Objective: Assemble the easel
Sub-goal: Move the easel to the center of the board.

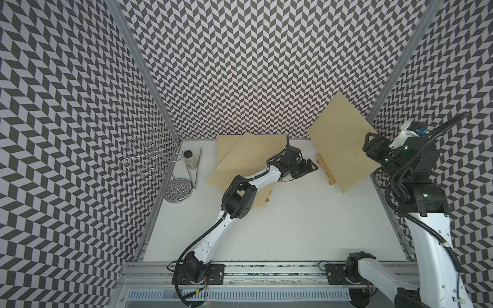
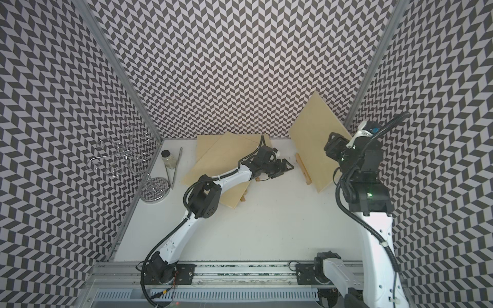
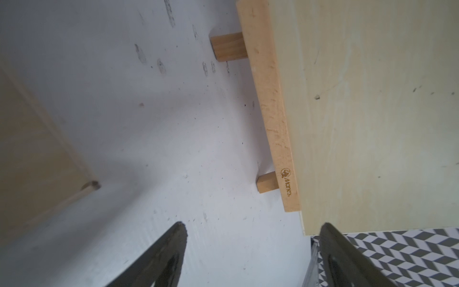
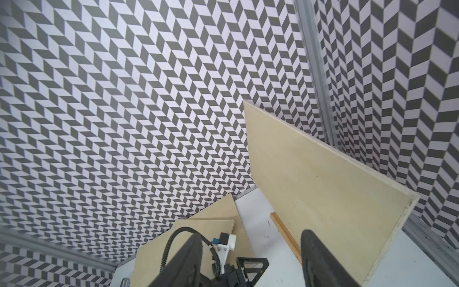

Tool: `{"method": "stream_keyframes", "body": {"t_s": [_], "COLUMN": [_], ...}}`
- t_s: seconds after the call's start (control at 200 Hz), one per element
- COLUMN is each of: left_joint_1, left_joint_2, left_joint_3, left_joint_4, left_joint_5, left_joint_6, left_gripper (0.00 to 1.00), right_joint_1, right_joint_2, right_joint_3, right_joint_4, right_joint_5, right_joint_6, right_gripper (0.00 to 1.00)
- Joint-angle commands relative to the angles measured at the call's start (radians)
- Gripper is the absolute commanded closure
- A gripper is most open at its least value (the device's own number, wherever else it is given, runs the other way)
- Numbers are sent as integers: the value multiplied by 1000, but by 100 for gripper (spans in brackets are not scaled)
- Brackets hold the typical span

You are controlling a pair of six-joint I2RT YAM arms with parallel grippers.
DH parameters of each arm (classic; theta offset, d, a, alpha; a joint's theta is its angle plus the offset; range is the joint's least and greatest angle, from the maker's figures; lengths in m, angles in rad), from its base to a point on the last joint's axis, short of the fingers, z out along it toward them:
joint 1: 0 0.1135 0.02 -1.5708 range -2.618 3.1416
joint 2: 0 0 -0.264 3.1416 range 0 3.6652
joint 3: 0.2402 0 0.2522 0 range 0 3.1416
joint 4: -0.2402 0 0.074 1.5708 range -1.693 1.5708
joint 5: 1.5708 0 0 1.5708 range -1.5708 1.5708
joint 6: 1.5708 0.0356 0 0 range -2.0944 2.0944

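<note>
The easel [image 1: 326, 170] stands at the counter's [image 1: 293, 226] far right corner with a wooden board [image 1: 344, 144] leaning on its ledge. My left jaws and right jaws are both released and empty. I should bring the left jaws in low and square to the ledge while the right jaws steady the board.

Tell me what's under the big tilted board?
A wooden ledge runs along the tilted board's bottom edge, with two leg ends poking out. Whatever props it from behind is covered.
</note>
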Motion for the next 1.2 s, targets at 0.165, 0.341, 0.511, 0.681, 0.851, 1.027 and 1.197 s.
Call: {"method": "stream_keyframes", "body": {"t_s": [0.165, 0.341, 0.511, 0.681, 0.851, 1.027, 1.197], "left_joint_1": [-32, -66, -101, -128, -139, -147, -150], "left_joint_2": [5, 36, 99, 248, 309, 316, 339], "left_joint_3": [-142, -145, -109, 58, 158, 163, 177], "left_joint_4": [490, 519, 466, 449, 444, 382, 387], "left_joint_5": [-70, -130, -178, -165, -178, -212, -248], "left_joint_6": [-299, -332, -347, -410, -450, -459, -516], "left_gripper": [17, 16, 18, 18, 19, 29, 45], "right_joint_1": [15, 27, 60, 96, 103, 107, 115], "right_joint_2": [-66, -104, -111, -137, -183, -201, -211], "right_joint_3": [-171, -253, -275, -344, -376, -371, -377], "right_joint_4": [16, 66, 65, 106, 91, 87, 81], "right_joint_5": [-92, -130, -165, -250, -246, -242, -249], "right_joint_6": [20, 54, 52, 101, 78, 61, 49], "right_gripper": [38, 39, 39, 40, 40, 40, 41]}}
